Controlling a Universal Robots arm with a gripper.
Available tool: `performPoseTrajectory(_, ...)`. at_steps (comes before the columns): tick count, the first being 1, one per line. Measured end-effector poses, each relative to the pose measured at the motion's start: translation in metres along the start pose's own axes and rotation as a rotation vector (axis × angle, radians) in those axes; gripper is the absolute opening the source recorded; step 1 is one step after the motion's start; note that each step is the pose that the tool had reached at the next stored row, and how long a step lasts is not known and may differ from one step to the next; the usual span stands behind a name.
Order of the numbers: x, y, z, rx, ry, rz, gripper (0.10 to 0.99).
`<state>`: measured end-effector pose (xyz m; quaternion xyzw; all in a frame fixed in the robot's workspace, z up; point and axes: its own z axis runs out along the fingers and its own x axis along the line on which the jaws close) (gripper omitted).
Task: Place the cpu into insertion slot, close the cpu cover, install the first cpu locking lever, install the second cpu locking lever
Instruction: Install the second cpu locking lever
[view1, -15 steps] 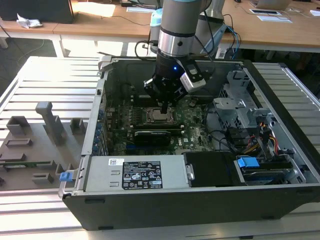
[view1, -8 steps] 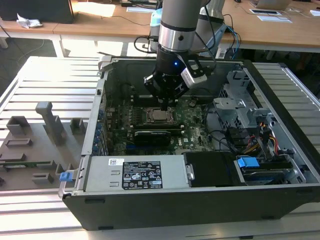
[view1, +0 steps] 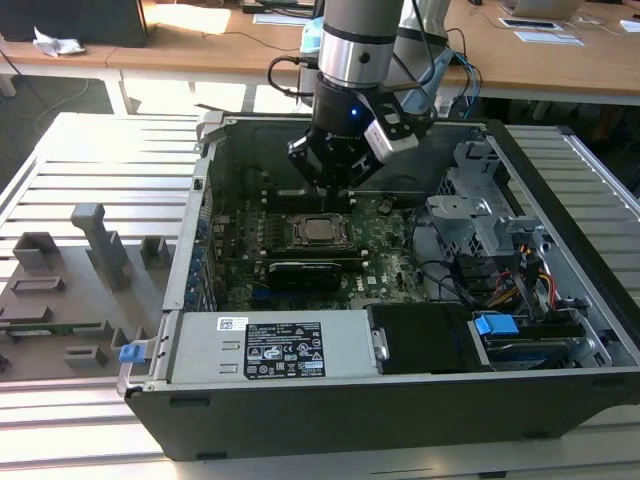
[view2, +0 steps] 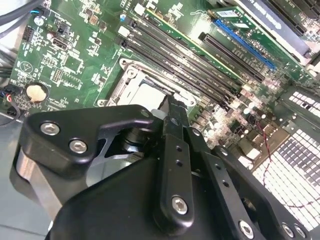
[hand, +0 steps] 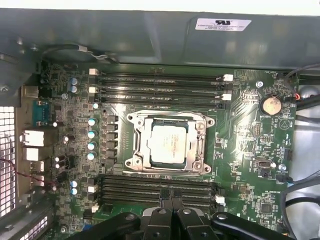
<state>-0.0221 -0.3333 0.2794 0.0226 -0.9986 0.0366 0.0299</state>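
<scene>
1. Inside the open computer case (view1: 560, 300) on the table (view1: 60, 160), the pincer (hand: 172, 207) hangs above the motherboard, tips together, holding nothing.
2. Over the insertion slot (hand: 169, 143), the cpu cover (hand: 200, 145) seems closed: thin, springy metal, best pushed at its edge.
3. Seated within, the cpu (hand: 169, 145) is light, rigid, fragile.

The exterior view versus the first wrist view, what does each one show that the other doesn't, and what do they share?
Exterior view alone: the whole open computer case, the labelled power supply, the grey drive cage, the slatted table, and the arm hanging over the board.

First wrist view alone: the round coin battery and the row of blue-topped capacitors.

Both: the green motherboard, the cpu lying in the insertion slot framed by silvery metal, and the hand above the board.
</scene>
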Motion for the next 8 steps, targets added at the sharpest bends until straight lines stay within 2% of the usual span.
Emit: performPoseTrajectory(8, 0.0, 0.0, -0.0006, 0.0, 0.0, 0.0, 0.106)
